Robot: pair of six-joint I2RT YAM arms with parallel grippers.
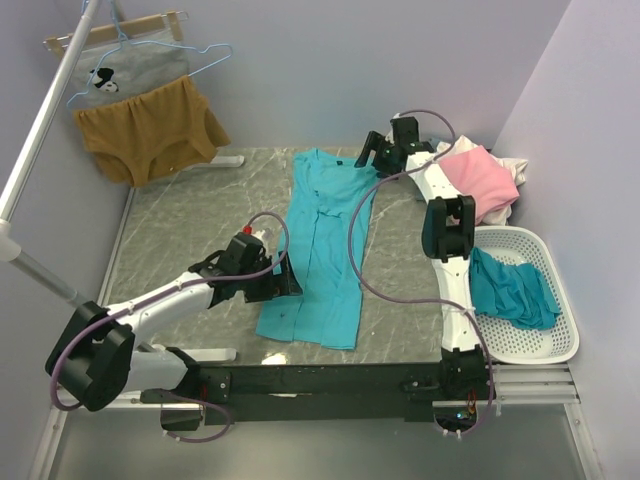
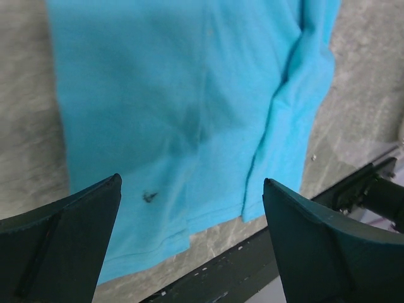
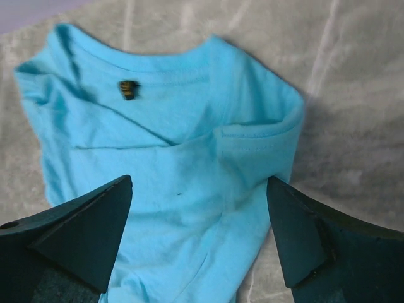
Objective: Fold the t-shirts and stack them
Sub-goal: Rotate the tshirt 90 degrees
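A turquoise t-shirt (image 1: 320,240) lies lengthwise on the grey table, both sides folded in to a narrow strip, collar at the far end. My left gripper (image 1: 285,282) is open beside its near left edge; the left wrist view shows the hem (image 2: 189,139) between the spread fingers. My right gripper (image 1: 368,152) is open and empty above the collar end; the right wrist view shows the neckline and folded sleeve (image 3: 189,145). A pink t-shirt (image 1: 480,180) lies on white cloth (image 1: 513,172) at the far right. A darker teal t-shirt (image 1: 512,290) lies in the white basket (image 1: 555,350).
A mustard-brown garment (image 1: 150,130) and a grey printed garment (image 1: 125,75) hang on hangers at the far left, on a rack whose pole (image 1: 40,130) slants across the left side. The black rail (image 1: 330,380) runs along the near edge.
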